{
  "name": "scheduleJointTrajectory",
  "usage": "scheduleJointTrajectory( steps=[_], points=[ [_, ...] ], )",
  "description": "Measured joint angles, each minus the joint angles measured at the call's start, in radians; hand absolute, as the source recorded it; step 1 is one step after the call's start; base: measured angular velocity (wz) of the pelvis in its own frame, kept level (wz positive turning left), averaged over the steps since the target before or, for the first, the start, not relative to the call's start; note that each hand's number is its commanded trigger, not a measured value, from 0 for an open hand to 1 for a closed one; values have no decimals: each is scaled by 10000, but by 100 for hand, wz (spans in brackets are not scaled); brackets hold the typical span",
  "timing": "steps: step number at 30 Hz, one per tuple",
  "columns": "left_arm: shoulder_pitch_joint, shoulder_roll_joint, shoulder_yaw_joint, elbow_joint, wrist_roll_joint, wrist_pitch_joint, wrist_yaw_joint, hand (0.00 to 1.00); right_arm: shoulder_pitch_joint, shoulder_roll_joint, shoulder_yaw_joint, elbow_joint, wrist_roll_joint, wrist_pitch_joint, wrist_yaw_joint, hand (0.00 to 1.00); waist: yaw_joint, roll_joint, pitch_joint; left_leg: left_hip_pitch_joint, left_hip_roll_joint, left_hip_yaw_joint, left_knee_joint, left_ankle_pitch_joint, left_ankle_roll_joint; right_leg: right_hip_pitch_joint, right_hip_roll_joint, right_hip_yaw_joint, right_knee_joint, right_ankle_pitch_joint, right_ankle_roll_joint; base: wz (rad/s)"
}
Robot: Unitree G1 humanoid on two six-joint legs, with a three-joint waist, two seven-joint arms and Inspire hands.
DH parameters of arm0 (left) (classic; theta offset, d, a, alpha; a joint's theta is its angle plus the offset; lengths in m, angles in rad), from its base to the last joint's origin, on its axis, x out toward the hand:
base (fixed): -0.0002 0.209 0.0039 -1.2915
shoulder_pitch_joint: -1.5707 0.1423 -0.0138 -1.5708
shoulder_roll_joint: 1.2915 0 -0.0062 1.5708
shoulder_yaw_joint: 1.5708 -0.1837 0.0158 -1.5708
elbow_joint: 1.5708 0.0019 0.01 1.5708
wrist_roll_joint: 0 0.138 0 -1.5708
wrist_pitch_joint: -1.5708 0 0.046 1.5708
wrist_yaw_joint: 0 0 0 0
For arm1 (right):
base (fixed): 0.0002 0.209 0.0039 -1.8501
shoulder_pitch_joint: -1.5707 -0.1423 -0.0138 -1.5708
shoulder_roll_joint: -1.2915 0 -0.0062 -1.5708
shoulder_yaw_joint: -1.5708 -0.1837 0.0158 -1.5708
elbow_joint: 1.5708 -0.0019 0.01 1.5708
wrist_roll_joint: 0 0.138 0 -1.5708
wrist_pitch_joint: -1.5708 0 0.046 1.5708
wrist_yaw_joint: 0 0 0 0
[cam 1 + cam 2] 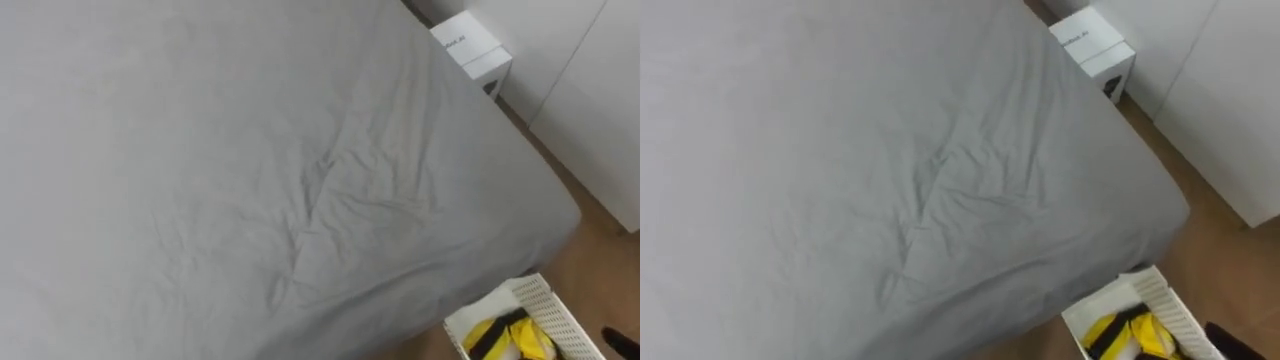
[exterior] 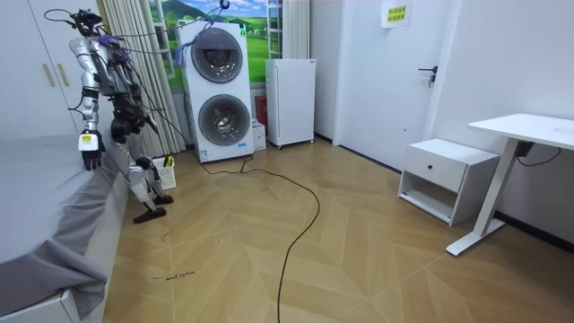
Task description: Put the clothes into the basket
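Observation:
A white slatted basket (image 1: 545,305) stands on the floor at the bed's corner, at the lower right of the eye views. Yellow and black clothes (image 1: 505,338) lie inside it. In the room view I stand at the side of the bed, facing it, with the basket (image 2: 164,170) by my feet. My left hand (image 2: 88,151) hangs over the bed's edge with its fingers relaxed and nothing in it. A dark edge of my right hand (image 1: 613,338) shows at the corner beside the basket.
The grey bed sheet (image 1: 250,170) is wrinkled and bare. A white box (image 1: 470,45) sits beside the bed's right edge, by white wardrobe doors (image 1: 590,110). In the room view a stacked washer and dryer (image 2: 218,94) stands behind the basket, on wooden floor.

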Motion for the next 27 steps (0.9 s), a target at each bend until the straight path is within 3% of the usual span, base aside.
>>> scheduleJointTrajectory(
  steps=[4,6,7,8,10,13,17,21,27],
  points=[
    [39,179,1,2,20,-6,65,0,405,253,4,28,81,116,10,0,64,-408,-54,486,-9,-17,-106,-1,-1,793,-4,-271,-492,25,-27,24],
    [216,276,38,-141,101,-6,213,0,607,648,137,11,187,310,92,0,162,-687,-77,888,-22,-62,-236,-2,-4,1301,20,-382,-707,31,-37,21],
    [306,277,45,-271,204,-6,263,0,644,763,238,6,219,326,121,0,163,-722,-90,954,-30,-127,-236,-2,-4,1407,17,-455,-769,36,-44,24],
    [429,272,73,-462,357,-6,290,0,773,984,367,5,308,347,226,0,152,-811,-90,1044,-65,-382,-236,-6,-8,1621,-1,-603,-886,37,-46,36],
    [467,118,417,-577,817,-12,287,0,977,1301,419,60,407,667,537,0,172,-874,-87,1265,-143,-594,-244,-5,-8,2010,-51,-887,-1038,7,-15,42],
    [456,5,697,-591,1193,-98,347,0,1183,1659,585,122,402,783,888,0,235,-993,-88,1432,-196,-799,-260,-6,-8,2279,-94,-1103,-1100,-56,5,25],
    [444,-181,822,-710,1497,-466,725,0,1592,2084,1129,390,16,966,1529,0,391,-1287,-104,1555,-296,-1153,-255,-6,-8,2668,-151,-1559,-1215,-129,48,37],
    [400,-362,823,-682,1566,-802,752,0,1384,2174,1943,906,-1129,1207,2118,0,699,-1367,-74,1651,-361,-1421,-253,-7,-8,2859,-213,-1780,-1212,-141,82,14],
    [202,-698,759,-671,1569,-1002,878,0,780,2299,3208,876,-2748,1333,2527,0,1216,-1341,-84,1632,-478,-1690,-210,-27,33,2966,-304,-2106,-1202,-210,201,18]
  ],
)
